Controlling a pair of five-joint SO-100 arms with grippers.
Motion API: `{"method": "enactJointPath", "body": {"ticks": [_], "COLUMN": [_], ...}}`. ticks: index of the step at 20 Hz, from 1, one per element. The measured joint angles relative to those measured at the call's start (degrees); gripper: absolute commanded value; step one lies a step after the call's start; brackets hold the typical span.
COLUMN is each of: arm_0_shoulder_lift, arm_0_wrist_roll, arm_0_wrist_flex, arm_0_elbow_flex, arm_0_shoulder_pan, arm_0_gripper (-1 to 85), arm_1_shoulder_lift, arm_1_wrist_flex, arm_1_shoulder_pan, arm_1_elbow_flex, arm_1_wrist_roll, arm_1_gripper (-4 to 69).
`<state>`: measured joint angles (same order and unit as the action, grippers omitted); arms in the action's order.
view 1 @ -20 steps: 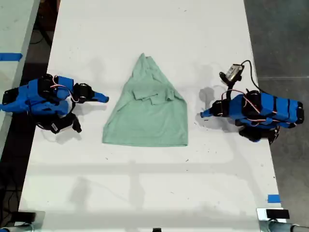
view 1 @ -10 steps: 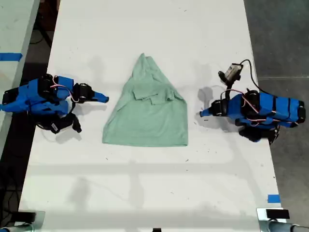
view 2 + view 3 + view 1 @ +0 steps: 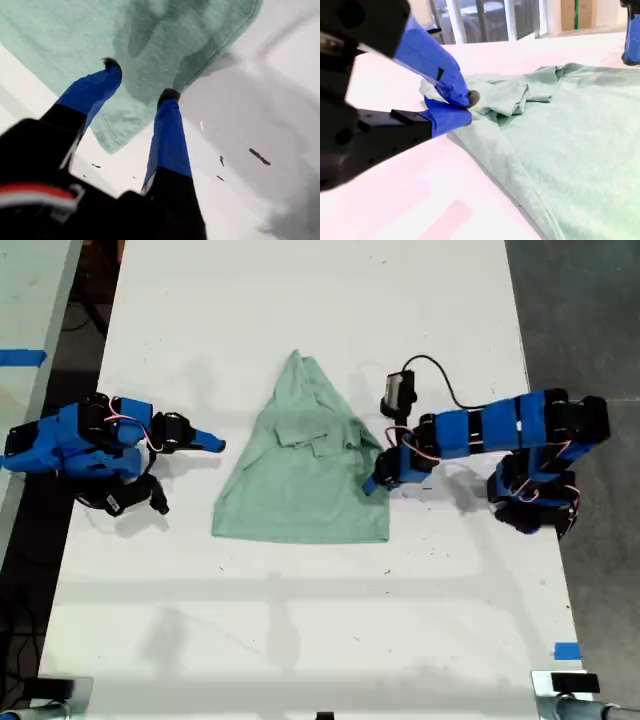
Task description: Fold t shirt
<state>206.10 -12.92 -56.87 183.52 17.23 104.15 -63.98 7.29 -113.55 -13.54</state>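
Observation:
The pale mint-green t shirt [image 3: 310, 480] lies flat on the white table [image 3: 300, 620], pointed end away from its straight hem. My first gripper [image 3: 371, 483] reaches in from the exterior view's right to the shirt's side edge. In the first wrist view it [image 3: 140, 78] is open, both fingertips [image 3: 111, 63] over the cloth [image 3: 165, 35] near a hem corner, nothing held. At the exterior view's left, my second gripper [image 3: 212, 444] rests apart from the shirt. The second wrist view shows it [image 3: 466, 107] shut and empty, the shirt [image 3: 580, 130] beyond it.
A small camera on a black cable [image 3: 400, 390] rides above the first arm. Blue tape [image 3: 566, 651] marks the table near the exterior view's lower right corner. Another table [image 3: 30, 300] stands past the exterior view's left edge, dark floor [image 3: 590, 320] at the right.
My first arm has stretched from the exterior view's right across to the shirt's side edge, bringing its open gripper onto the cloth. The second arm and the shirt have not moved.

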Motion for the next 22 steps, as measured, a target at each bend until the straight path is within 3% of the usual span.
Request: {"method": "enactJointPath", "body": {"ticks": [7,8,10,14,16,19,22], "arm_0_shoulder_lift": [0.0,0.0,0.0,0.0,0.0,0.0,0.0], "arm_0_wrist_roll": [0.0,0.0,0.0,0.0,0.0,0.0,0.0], "arm_0_wrist_flex": [0.0,0.0,0.0,-0.1,-0.1,-0.1,-0.1], "arm_0_elbow_flex": [0.0,0.0,0.0,0.0,0.0,0.0,0.0], "arm_0_shoulder_pan": [0.0,0.0,0.0,0.0,0.0,0.0,0.0], "arm_0_gripper": [-0.1,-0.1,-0.1,-0.1,-0.1,-0.1,-0.1], "arm_1_shoulder_lift": [-1.8,-1.8,-0.8,0.4,1.9,2.7,2.8], "arm_1_wrist_flex": [1.1,2.7,5.8,10.5,9.2,-0.6,0.6], "arm_1_shoulder_pan": [-1.8,-1.8,-1.8,-1.6,-0.8,0.5,-0.6], "arm_1_elbow_flex": [-3.8,-5.2,-8.7,-13.0,-12.3,-5.8,4.4], "arm_1_wrist_roll": [4.4,5.0,6.4,7.3,7.3,4.9,-3.2], "arm_1_gripper": [17.7,15.1,0.3,0.4,0.4,0.4,0.4]}}
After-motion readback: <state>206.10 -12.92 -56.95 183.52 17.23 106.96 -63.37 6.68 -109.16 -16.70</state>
